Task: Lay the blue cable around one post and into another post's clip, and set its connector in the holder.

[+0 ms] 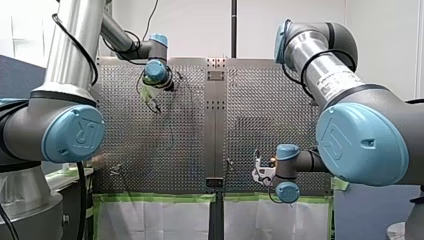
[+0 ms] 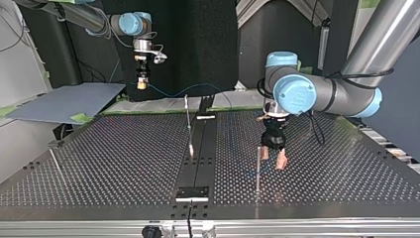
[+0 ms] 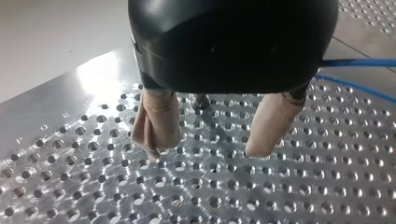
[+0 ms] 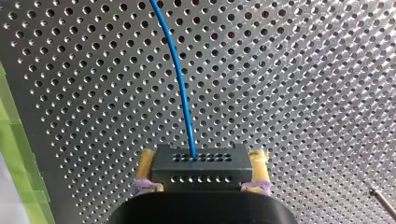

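R gripper (image 4: 201, 170): clamped on the black connector (image 4: 201, 161), w/ yellow pads (image 4: 259, 163) pressed against its two sides. The connector's face, w/ rows of small holes, looks back at my wrist cam. The blue cable (image 4: 181, 84) leaves the upper row and curves away ahead of the fingers, over the perforated table (image 4: 303, 70). Green tape (image 4: 14, 154) runs along the table edge off to one side.

In the top view this gripper hangs above the table's far edge at the view's left. The cable trails from it toward the middle, passing behind the centre post (image 2: 188, 121).

L gripper (image 3: 204, 150): released, w/ beige pads (image 3: 156, 126) well apart and nothing btwn them. The tips sit low over the table; can't tell if they touch it. Two runs of blue cable pass beside it on the plate, beyond the fingers. In the top view it stands right of the dark centre strip (image 2: 198, 163), just beside the near post (image 2: 258, 171), which is thin and upright. The two grippers are well apart.
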